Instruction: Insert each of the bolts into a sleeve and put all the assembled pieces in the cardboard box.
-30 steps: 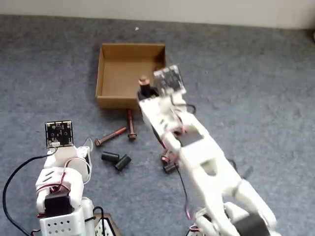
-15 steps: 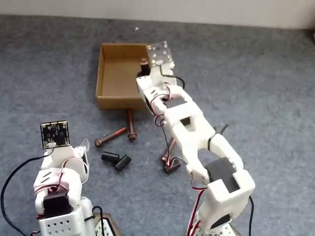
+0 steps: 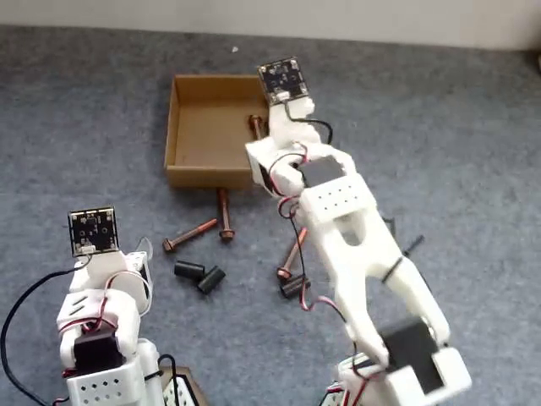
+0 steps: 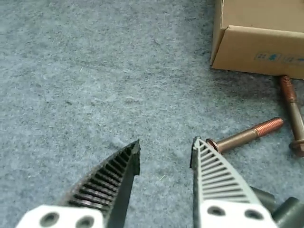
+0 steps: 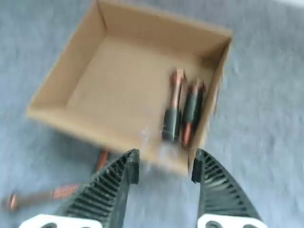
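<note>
The cardboard box (image 3: 207, 127) sits at the back of the carpet. Two assembled pieces, each a copper bolt in a black sleeve (image 5: 172, 113) (image 5: 192, 110), lie side by side against one wall of the box (image 5: 114, 90). My right gripper (image 5: 165, 164) hangs open and holds nothing, above the box's near edge. Loose bolts (image 3: 223, 213) (image 3: 190, 234) (image 3: 293, 254) and black sleeves (image 3: 189, 270) (image 3: 211, 279) (image 3: 294, 286) lie in front of the box. My left gripper (image 4: 166, 152) is open low over the carpet, with a bolt (image 4: 247, 136) just past one fingertip.
The right arm (image 3: 355, 237) stretches across the middle of the carpet, over one bolt and sleeve. The left arm (image 3: 101, 296) is folded at the front left. A box corner (image 4: 256, 45) and another bolt (image 4: 292, 114) lie ahead of the left gripper.
The right gripper carried an assembled piece over the box and let it go; the piece now lies inside. Its wrist has turned and the arm has shifted. The left arm barely moved.
</note>
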